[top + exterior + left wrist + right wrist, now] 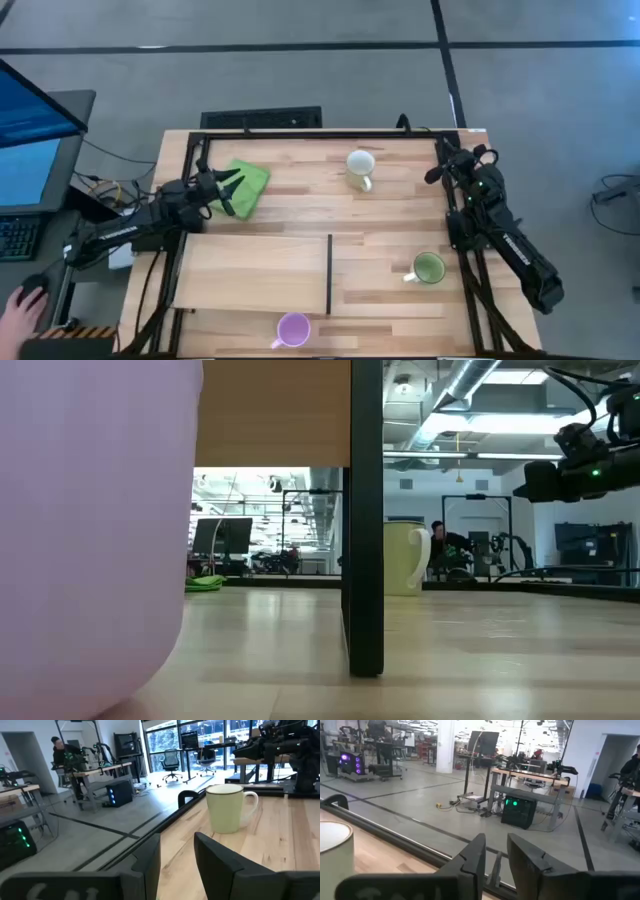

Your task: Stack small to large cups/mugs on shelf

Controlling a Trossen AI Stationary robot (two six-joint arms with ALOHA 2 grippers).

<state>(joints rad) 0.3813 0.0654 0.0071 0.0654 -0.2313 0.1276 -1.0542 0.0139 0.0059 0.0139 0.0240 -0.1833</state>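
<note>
The surface point(390, 215) is showing a butcher-block top of narrow, pale wooden strips with a dark metal frame around it. Standing raised above it toward the near left corner is the shelf point(250, 272), a smooth, paler plywood rectangle with a thin dark strip along its right short edge. The three mugs are standing upright and well apart, none on the shelf. The white mug point(360, 166), a glossy cream cylinder with a dark rim line, is sitting near the far edge. The green mug point(429, 268) is standing toward the right edge, handle pointing left. The purple mug point(293, 329), matte lilac, is sitting at the near edge, just below the shelf's strip end. A soft green folded cloth point(246, 186) is lying near the far left corner.

The left gripper point(226, 190) is hovering over the cloth's edge, fingers slightly apart and gripping nothing. The right gripper point(437, 171) is hanging at the far right corner, fingers narrowly apart and empty.
</note>
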